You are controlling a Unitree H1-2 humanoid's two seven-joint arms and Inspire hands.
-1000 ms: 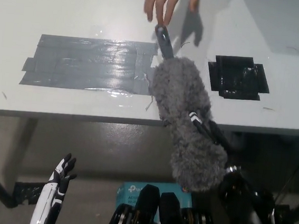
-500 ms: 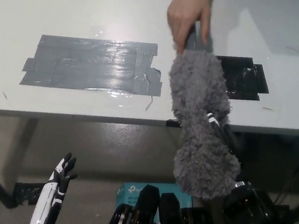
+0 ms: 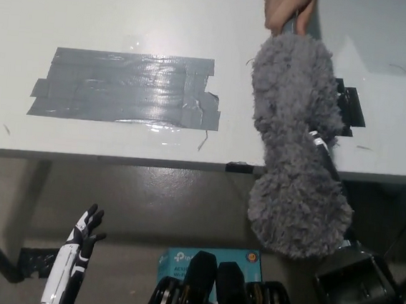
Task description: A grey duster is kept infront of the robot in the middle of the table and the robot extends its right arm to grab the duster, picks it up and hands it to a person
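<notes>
In the head view you have the grey duster (image 3: pixel 294 139) held up over the right part of the white table (image 3: pixel 130 16), its fluffy body running from about 1 o'clock down toward 5 o'clock in the picture. Its lower end bulges out past the table's near edge, over the floor. At the top, a person's hand (image 3: pixel 287 6) comes in from 12 o'clock and closes around the duster's handle, which you can barely make out under that grip.

Your right hand (image 3: pixel 325 151) is almost wholly buried in the fluff; only a thin black strip with a small white mark shows along the duster's right side. From that you cannot tell how its fingers are set or whether they are closed on the duster. The black right arm (image 3: pixel 359 285) rises from 5 o'clock up to the duster's lower end.

Your left hand (image 3: pixel 84 230) rests low at 7 o'clock, below the table edge and well apart from the duster, fingers spread and holding nothing.

On the table, a patch of grey tape (image 3: pixel 126 87) lies at about 10 o'clock from the picture's middle. A patch of black tape (image 3: pixel 350 105) sits behind the duster at 2 o'clock, mostly hidden by it. On the floor at 6 o'clock you can see a teal box (image 3: pixel 175 258).
</notes>
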